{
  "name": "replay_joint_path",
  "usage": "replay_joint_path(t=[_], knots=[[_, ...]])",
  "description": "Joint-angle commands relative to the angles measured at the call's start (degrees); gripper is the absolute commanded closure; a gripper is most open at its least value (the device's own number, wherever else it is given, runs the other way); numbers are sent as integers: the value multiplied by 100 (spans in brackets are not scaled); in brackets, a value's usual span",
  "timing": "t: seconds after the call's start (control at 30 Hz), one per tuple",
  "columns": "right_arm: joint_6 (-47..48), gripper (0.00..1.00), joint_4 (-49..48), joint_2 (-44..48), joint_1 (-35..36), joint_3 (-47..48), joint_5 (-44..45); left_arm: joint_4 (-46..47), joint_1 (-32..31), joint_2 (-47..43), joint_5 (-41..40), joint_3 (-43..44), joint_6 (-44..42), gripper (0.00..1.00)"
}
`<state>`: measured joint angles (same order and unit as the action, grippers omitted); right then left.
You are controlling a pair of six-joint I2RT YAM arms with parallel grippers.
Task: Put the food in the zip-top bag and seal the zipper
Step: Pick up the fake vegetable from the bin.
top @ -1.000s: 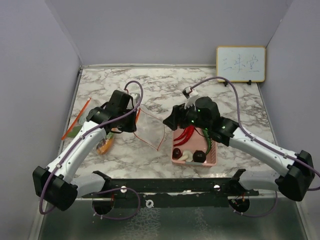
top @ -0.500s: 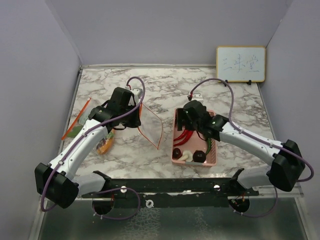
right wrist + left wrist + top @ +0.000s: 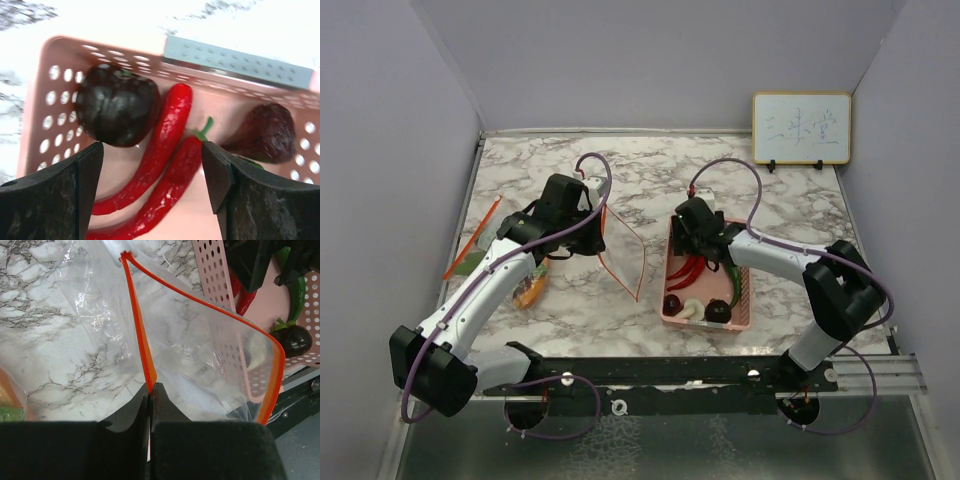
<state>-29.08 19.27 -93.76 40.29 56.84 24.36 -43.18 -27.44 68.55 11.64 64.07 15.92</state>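
My left gripper (image 3: 592,236) is shut on the orange zipper edge of the clear zip-top bag (image 3: 623,256) and holds its mouth open toward the basket. In the left wrist view the gripper (image 3: 151,387) pinches the zipper strip of the bag (image 3: 200,340). My right gripper (image 3: 692,236) is open and low over the far end of the pink basket (image 3: 749,300). In the right wrist view the gripper (image 3: 152,165) straddles two red chili peppers (image 3: 170,165), with a dark round piece (image 3: 117,110) to their left and another dark piece (image 3: 265,132) to their right.
The basket also holds a green pepper (image 3: 734,285), a white mushroom piece (image 3: 690,310) and dark pieces (image 3: 718,312) at its near end. An orange and green item (image 3: 530,290) and an orange stick (image 3: 470,238) lie left. A whiteboard (image 3: 801,128) stands back right.
The right gripper moved away from the bag and down into the far end of the basket, over the chilies. The left gripper kept the bag's mouth open and held nearly still.
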Motion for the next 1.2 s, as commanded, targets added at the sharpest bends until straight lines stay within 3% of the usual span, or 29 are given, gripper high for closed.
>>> replay_joint_path(t=[0.0,0.33,0.43,0.53,0.6,0.77,0.93,1.03,1.17], knots=[[364,23,-1420,-115,-232,-133,-611,95,28,-40,168,63,-62,100],[617,25,-2144,-856,-348,53,-833,70,23,55,180,71,-89,100],[519,41,-2002,-1014,-351,140,-872,67,28,62,175,49,-88,100],[415,69,-1903,-881,-347,61,-907,61,28,62,181,69,-87,100],[366,82,-1796,-594,-347,-32,-913,70,28,75,166,66,-88,100],[515,88,-1443,690,-335,-187,-1460,185,28,187,195,54,-85,100],[763,88,-1634,2083,-150,-268,-3362,259,28,282,213,77,-93,100],[778,88,-1741,2370,272,-17,-4443,266,28,274,228,140,-87,100],[444,88,-2324,2201,932,191,-4939,313,24,255,336,200,-68,100]])
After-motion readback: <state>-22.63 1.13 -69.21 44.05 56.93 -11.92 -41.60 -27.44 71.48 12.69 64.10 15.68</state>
